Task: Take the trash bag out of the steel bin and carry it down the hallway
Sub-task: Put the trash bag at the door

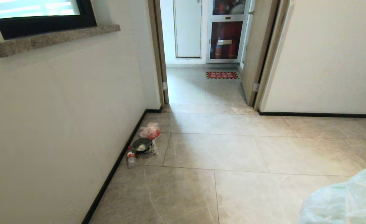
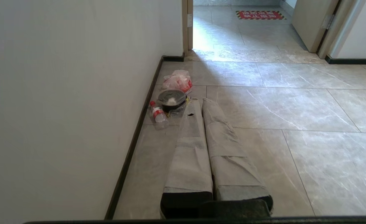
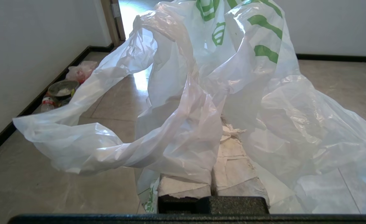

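I have the trash bag [image 3: 232, 102] pinched in my right gripper [image 3: 213, 130], whose two fingers are squeezed together on the thin plastic. The bag is out of its bin and puffs up big and loose over the fingers, with green print near its top. From the head camera I only see a corner of it low on my right side. My left gripper [image 2: 202, 101] is empty, its fingers pressed together, pointing along the floor [image 1: 220, 152] near the left wall [image 1: 61, 109]. I think the job now is to carry the bag down the hallway, so I should drive slow and steady and keep the squeeze tight, because the plastic is slippery and could slide out. One long loose flap hangs out to the side and could drag or catch, so I want to keep the bag up off the tiles. By the left wall sits a little heap of rubbish: a clear bag with red stuff [image 1: 150, 130], a dark round bowl [image 1: 141, 145] and a small bottle [image 1: 130, 157] lying beside it. I should steer to the middle and stay away from that heap. Ahead is an open doorway [image 1: 201, 87] with a door [image 1: 257, 53] swung open on the right side and a red mat [image 1: 222, 75] farther in. I cannot see the steel bin anywhere.
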Robot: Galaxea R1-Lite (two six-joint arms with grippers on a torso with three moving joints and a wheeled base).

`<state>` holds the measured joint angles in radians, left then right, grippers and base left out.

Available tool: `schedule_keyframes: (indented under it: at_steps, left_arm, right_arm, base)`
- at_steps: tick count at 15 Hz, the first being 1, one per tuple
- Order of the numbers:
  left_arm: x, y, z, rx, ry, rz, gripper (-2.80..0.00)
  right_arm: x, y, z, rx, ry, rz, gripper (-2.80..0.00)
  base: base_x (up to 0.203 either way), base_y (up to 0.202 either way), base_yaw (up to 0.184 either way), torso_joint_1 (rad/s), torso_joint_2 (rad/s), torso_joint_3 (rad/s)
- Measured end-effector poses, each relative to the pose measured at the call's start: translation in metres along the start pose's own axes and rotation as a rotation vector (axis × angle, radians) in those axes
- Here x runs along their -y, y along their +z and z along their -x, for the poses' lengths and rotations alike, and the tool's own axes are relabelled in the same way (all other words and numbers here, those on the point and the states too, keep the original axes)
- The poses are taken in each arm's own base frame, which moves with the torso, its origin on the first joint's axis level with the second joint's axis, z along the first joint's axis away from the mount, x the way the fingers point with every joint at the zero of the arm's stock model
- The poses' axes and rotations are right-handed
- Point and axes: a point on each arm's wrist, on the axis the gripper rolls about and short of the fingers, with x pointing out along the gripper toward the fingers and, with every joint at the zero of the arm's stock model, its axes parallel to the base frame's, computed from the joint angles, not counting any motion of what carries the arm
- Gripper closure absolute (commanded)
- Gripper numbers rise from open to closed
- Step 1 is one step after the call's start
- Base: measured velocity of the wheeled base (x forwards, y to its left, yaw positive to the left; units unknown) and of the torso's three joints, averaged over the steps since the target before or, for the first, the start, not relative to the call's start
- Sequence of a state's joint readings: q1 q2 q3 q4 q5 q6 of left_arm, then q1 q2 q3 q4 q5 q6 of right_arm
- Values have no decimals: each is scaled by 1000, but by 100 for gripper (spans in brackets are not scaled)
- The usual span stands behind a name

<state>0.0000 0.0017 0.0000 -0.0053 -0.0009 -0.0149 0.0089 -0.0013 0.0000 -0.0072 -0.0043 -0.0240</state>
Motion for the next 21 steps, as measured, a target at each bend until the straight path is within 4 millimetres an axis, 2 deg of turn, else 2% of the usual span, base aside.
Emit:
schedule_keyframes:
  at_steps: [21]
  left_arm:
    - [0, 0, 0, 0, 0, 0, 0]
  right_arm:
    - [0, 0, 0, 0, 0, 0, 0]
  base:
    - [192, 0, 0, 3, 2, 2]
